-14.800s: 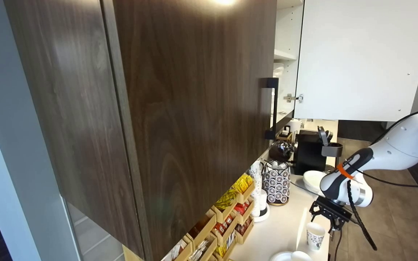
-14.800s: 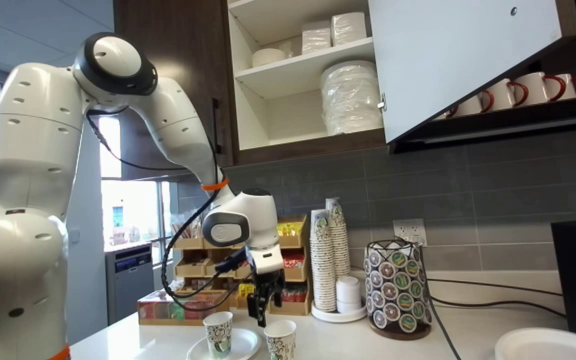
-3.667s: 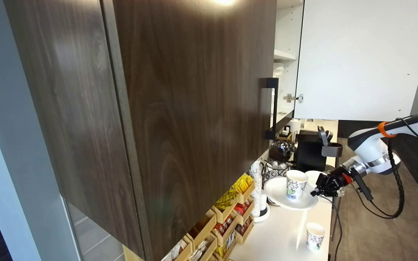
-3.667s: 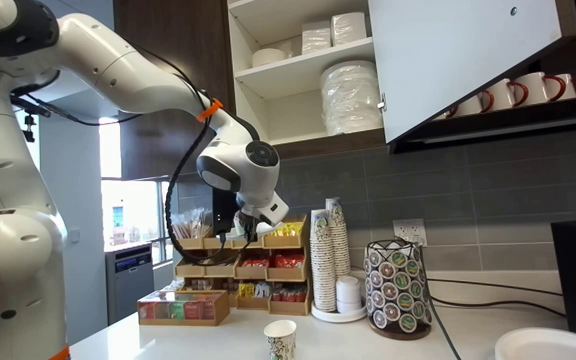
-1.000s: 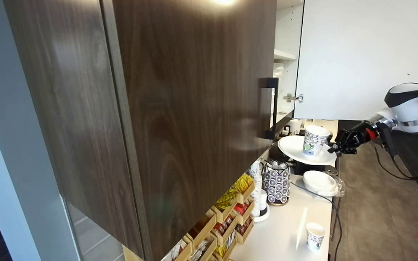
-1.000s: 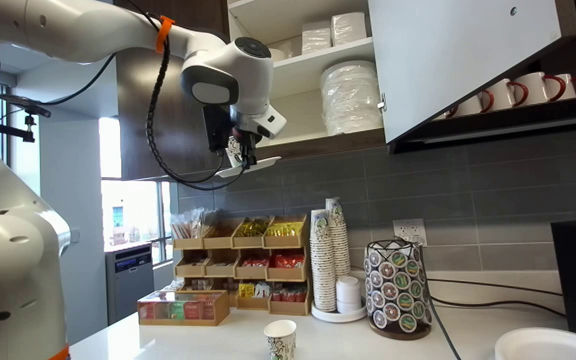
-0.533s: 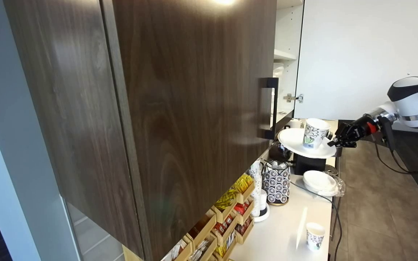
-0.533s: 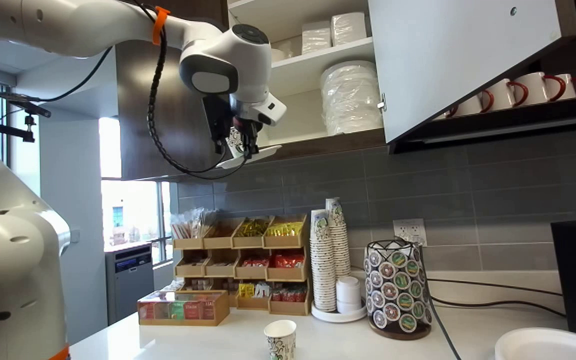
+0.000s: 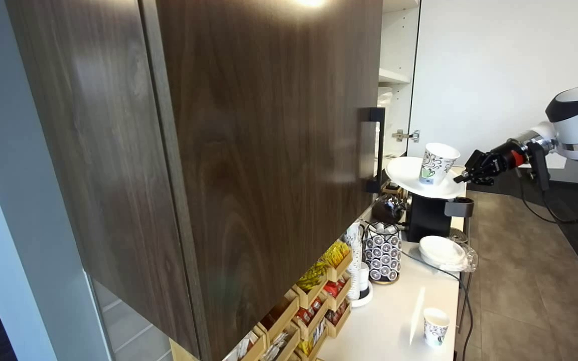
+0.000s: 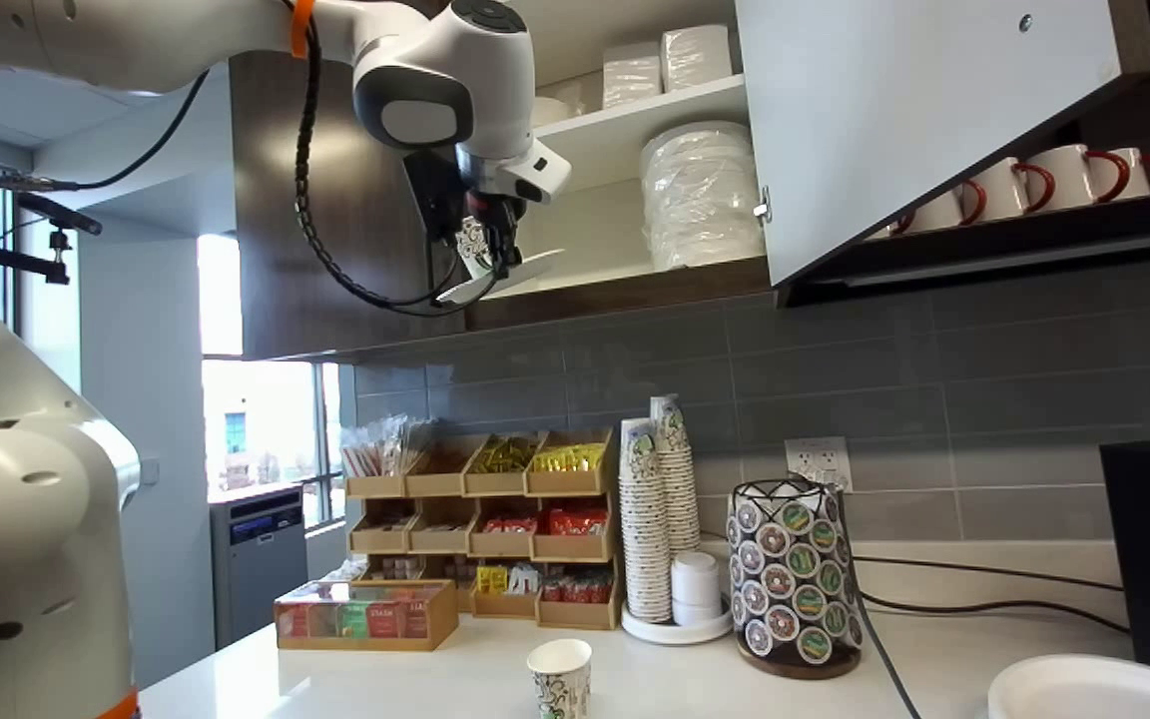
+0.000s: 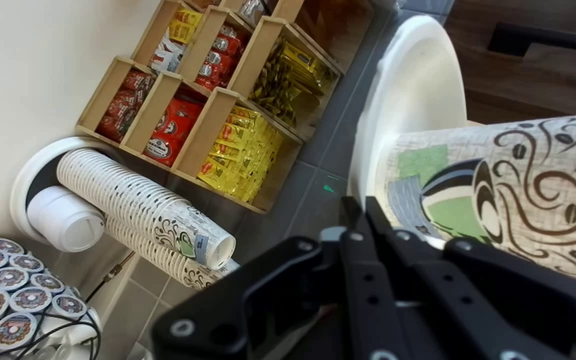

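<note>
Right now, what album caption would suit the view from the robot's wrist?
Jaws pinch a white plate bearing a patterned paper cup, with stacked cups beyond.

Nearest cup (image 11: pixel 533 195) partly off-frame (wrist view)

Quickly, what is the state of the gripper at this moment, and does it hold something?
Gripper: closed, holding the white plate by its rim; a paper cup rests on the plate.

Break-room kitchen, with coffee pods (image 10: pixel 778 578) and stacked cups (image 10: pixel 646 534).
</note>
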